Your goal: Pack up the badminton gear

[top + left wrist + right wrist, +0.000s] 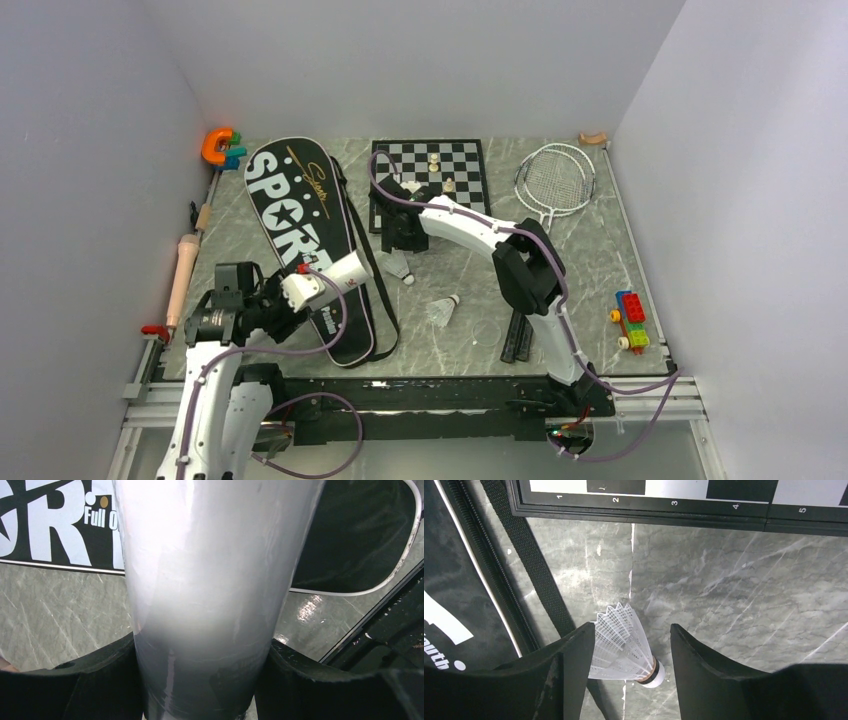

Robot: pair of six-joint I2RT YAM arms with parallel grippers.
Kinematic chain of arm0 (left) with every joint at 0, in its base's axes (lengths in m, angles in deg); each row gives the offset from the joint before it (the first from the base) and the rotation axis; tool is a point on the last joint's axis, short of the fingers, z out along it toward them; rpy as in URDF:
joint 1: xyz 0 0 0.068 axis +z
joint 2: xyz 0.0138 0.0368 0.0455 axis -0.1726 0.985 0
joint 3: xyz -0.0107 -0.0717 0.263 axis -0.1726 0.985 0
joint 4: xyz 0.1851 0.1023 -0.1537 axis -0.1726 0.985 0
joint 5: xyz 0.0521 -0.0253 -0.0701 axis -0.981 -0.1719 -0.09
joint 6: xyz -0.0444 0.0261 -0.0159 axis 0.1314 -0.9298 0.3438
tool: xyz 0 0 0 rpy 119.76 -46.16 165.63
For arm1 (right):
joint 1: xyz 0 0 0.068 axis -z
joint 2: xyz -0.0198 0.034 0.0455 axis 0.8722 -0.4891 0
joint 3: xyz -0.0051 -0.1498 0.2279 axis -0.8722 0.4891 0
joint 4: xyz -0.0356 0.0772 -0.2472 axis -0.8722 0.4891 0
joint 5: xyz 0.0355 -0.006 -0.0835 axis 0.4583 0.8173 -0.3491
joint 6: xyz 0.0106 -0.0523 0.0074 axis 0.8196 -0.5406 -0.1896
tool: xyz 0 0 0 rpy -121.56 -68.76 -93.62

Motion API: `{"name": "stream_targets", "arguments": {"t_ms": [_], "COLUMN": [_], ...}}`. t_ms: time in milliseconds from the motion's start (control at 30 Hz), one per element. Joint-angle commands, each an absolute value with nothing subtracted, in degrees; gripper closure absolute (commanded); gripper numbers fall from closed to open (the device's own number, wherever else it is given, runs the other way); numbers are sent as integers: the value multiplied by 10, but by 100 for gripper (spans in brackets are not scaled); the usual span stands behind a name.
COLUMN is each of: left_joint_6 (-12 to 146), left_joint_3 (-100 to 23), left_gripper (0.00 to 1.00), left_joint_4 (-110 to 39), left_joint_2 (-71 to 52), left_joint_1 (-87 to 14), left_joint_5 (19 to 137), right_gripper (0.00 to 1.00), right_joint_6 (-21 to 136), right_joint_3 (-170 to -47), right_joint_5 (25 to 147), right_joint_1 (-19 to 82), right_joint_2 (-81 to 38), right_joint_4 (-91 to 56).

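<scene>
Tube (pixel 210 580) sits clamped in the left pincer (pixel 202 680) above the near end of the bag (pixel 300 215); the right pincer (pixel 631 630) stands open astride a shuttlecock (pixel 621 650) lying on the surface (pixel 724 605) just right of the bag.

The top view looks down on the whole worktop (pixel 600 260) from behind the arms; both wrist views face down, close beside the black bag (pixel 290 210), sharing its edge

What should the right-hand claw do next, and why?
Probably shut the right gripper on the shuttlecock: its jaws stand open on either side of it as it lies on the table. The left gripper grips the white tube, likely the shuttlecock's destination.
</scene>
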State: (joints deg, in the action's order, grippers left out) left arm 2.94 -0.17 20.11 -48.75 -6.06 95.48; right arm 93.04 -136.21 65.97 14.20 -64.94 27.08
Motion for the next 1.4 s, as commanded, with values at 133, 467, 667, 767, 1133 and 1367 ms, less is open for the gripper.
{"name": "stream_targets", "arguments": {"t_ms": [133, 467, 667, 767, 1133, 1367], "left_joint_6": [12, 19, 21, 22, 40, 54], "left_joint_3": [4, -9, -13, -10, -24, -23], "left_gripper": [35, 35, 35, 35, 35, 34], "left_joint_4": [198, 183, 182, 179, 174, 165], "left_joint_2": [-507, -493, -494, -497, -536, -565], "left_joint_1": [-63, -63, -63, -63, -63, -62], "left_joint_5": [981, 977, 975, 979, 1111, 1189], "right_gripper": [55, 75, 100, 100, 100, 100], "right_joint_6": [929, 922, 923, 924, 964, 1034], "right_joint_3": [-1375, -1342, -1329, -1329, -1208, -1008], "right_joint_5": [665, 662, 660, 656, 660, 696], "right_joint_1": [143, 143, 145, 147, 149, 148], "right_joint_2": [-645, -615, -596, -570, -318, -93], "right_joint_4": [277, 276, 280, 286, 211, -53]}}
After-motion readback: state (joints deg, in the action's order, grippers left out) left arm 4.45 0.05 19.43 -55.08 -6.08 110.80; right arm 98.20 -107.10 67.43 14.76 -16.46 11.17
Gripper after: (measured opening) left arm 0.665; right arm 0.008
